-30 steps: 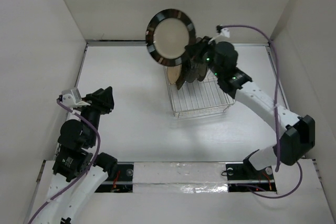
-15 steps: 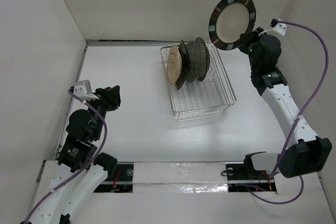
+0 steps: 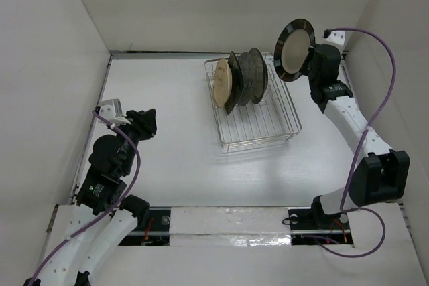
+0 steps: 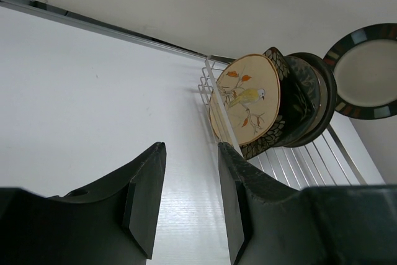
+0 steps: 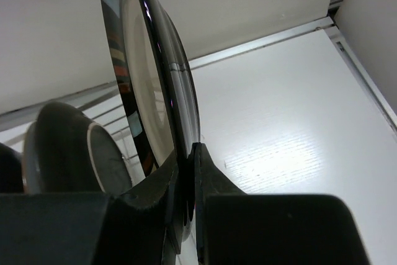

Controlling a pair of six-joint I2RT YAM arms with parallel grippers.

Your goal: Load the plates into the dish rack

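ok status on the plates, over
Right gripper shut on cream-centred plate, aloft beside dish rack. Left gripper open, empty. Other plates racked upright; nothing blocking.

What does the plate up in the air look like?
The plate is round and shiny, with a cream middle and a dark rim marked by pale blocks. It stands on edge, with its face turned toward the rack. The jaws of the right arm pinch its rim. It hangs in the air by the rack's far right corner, looks clear of everything else, and is not slotted in yet.
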